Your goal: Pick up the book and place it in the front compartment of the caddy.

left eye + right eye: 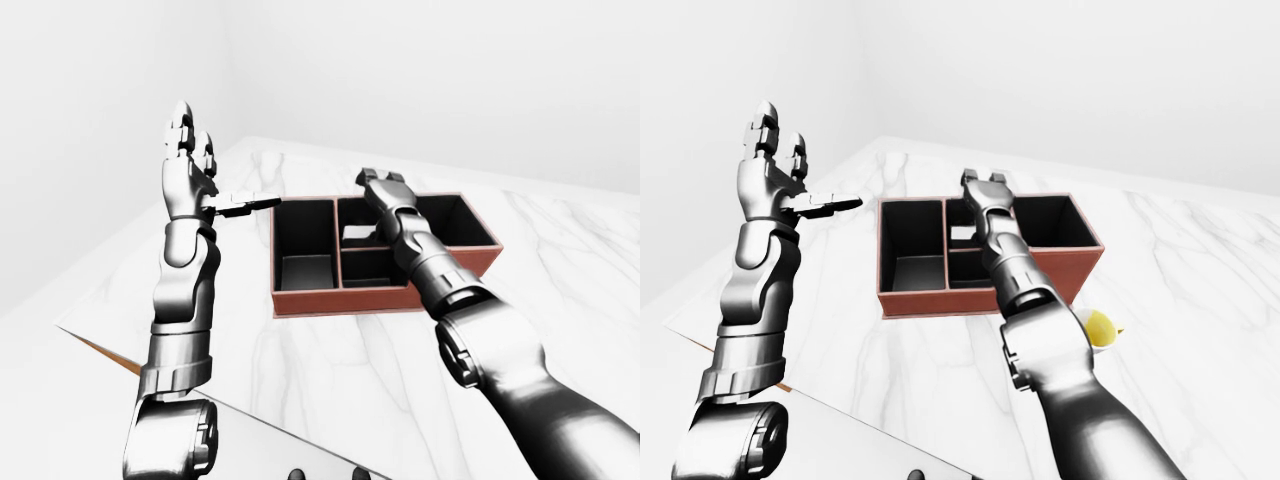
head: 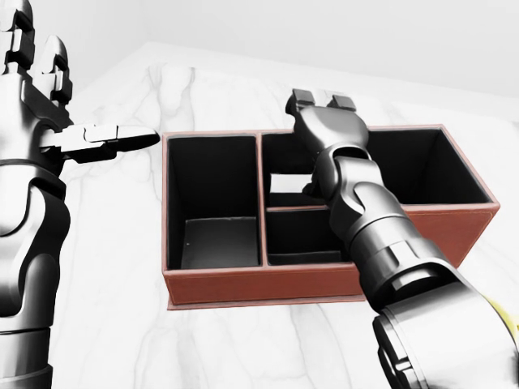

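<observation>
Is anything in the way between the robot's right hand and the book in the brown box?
Nothing visible. The open right hand hangs just above the pale flat book, which lies in the reddish-brown caddy's upper middle compartment in the head view.

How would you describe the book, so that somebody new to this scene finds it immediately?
On the marble table stands a reddish-brown caddy with black compartments. The book lies in the upper middle one in the head view, just below the right hand. It is the only pale flat thing there; the other compartments look dark.

No readable text, label or number anywhere — every surface shows blank.
</observation>
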### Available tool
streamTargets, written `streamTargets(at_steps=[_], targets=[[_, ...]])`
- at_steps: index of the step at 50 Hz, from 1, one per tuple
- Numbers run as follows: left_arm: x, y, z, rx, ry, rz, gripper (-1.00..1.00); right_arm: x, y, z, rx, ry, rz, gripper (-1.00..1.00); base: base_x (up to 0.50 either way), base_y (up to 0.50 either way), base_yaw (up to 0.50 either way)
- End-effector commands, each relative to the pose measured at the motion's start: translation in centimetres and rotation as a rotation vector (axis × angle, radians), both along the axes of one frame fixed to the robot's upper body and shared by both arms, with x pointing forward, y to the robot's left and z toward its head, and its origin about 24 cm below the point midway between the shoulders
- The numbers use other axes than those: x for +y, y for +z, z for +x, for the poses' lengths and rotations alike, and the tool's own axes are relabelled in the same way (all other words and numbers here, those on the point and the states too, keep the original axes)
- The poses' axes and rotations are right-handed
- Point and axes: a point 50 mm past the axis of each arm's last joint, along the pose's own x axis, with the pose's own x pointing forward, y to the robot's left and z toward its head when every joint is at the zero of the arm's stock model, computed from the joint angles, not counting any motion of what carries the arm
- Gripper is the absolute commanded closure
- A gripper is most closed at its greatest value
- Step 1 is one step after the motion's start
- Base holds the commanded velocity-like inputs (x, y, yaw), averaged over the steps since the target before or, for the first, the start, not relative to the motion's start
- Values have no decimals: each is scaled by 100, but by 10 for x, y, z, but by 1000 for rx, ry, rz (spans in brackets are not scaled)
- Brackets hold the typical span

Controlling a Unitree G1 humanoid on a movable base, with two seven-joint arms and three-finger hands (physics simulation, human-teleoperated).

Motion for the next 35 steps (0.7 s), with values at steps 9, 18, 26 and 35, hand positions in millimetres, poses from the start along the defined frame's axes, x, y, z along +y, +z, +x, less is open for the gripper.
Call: streamTargets(at_steps=[9, 18, 26, 35], targets=[[0, 0, 0, -1, -2, 0, -100, 4, 9, 1, -43, 7, 0, -100, 0, 0, 0], [0, 0, 0, 2, -2, 0, -100, 5, 9, 1, -44, 10, 0, -100, 0, 0, 0], [0, 0, 0, 1, -3, 1, -100, 6, 21, 3, -69, 18, 8, -100, 0, 0, 0], [0, 0, 0, 2, -2, -1, -100, 4, 52, 7, -128, 23, 38, -100, 0, 0, 0]])
